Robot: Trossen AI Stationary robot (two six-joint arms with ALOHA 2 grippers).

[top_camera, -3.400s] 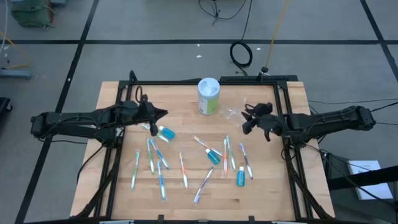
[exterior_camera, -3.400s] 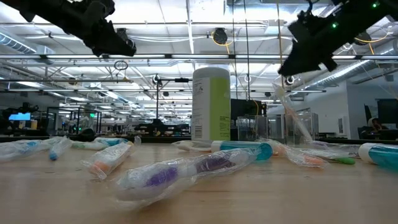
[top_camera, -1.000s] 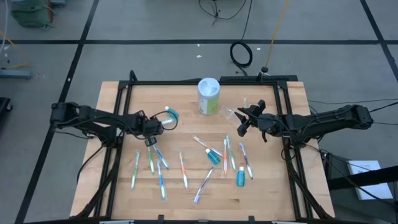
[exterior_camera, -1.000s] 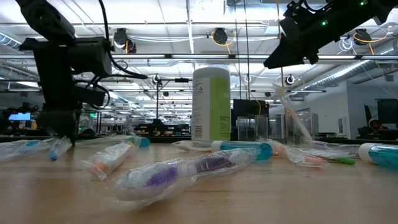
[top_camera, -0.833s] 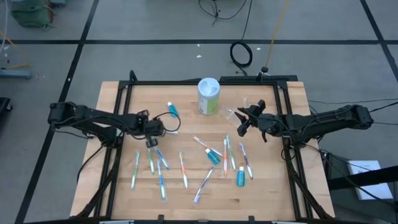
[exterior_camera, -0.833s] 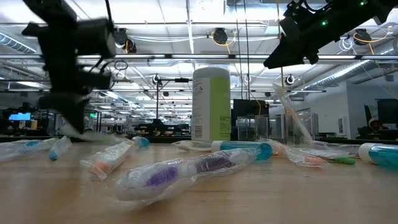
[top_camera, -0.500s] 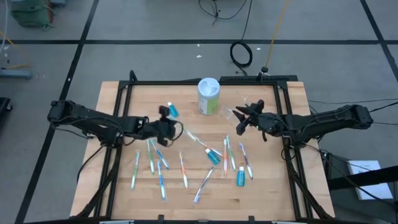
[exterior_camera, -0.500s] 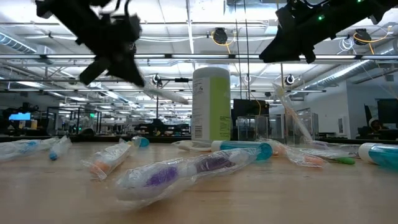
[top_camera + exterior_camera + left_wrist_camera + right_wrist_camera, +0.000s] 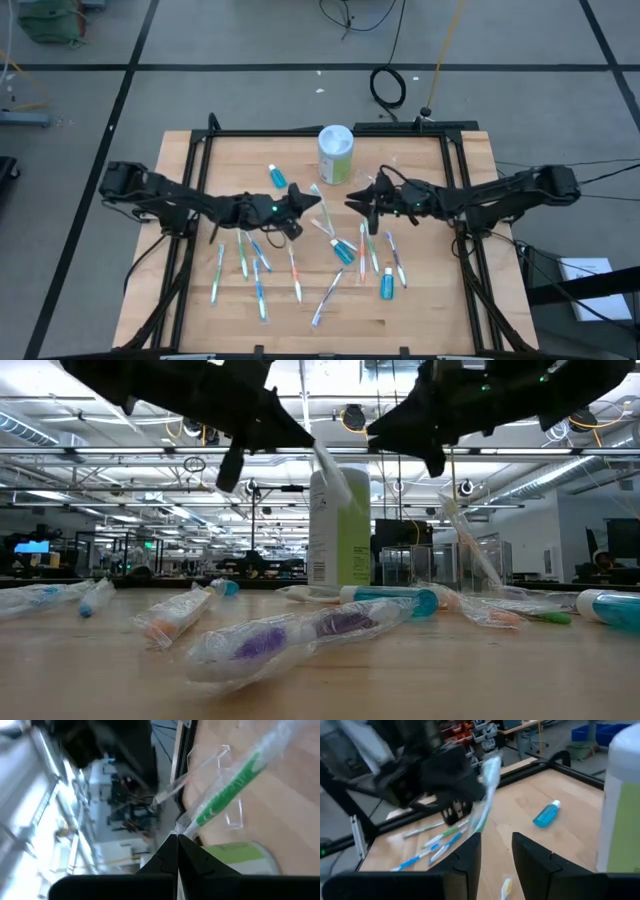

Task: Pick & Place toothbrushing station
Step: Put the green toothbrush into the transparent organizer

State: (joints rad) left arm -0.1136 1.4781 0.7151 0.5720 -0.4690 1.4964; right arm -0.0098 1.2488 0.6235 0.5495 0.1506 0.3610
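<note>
My left gripper (image 9: 307, 201) hangs above the middle of the table, shut on a green-handled toothbrush (image 9: 227, 790) in a clear wrapper. My right gripper (image 9: 351, 203) faces it from the right, a short way off, open, with nothing between its fingers (image 9: 496, 855). Several other wrapped toothbrushes (image 9: 242, 262) and teal toothpaste tubes (image 9: 277, 177) lie flat on the wooden table. A clear plastic cup (image 9: 478, 565) stands on the table to the right, with a toothbrush leaning in it. My left gripper pinches the toothbrush by its neck, just below the head, between its two fingertips. The fingers come about level from the table's left. The toothbrush hangs down across them, its handle toward the table's front, tilted and lifted clear of the table.
A white and green canister (image 9: 336, 153) stands upright at the far middle, just behind both grippers. Toothpaste tubes (image 9: 343, 250) and toothbrushes (image 9: 372, 250) lie under and in front of my right gripper. A black frame (image 9: 300, 131) runs round the table.
My left gripper has risen from the table's left part with the green toothbrush, rolled its wrist, and gone toward the table's right to the middle. The toothbrush is lifted clear. My right gripper has moved toward the table's left, nearer the left gripper.
</note>
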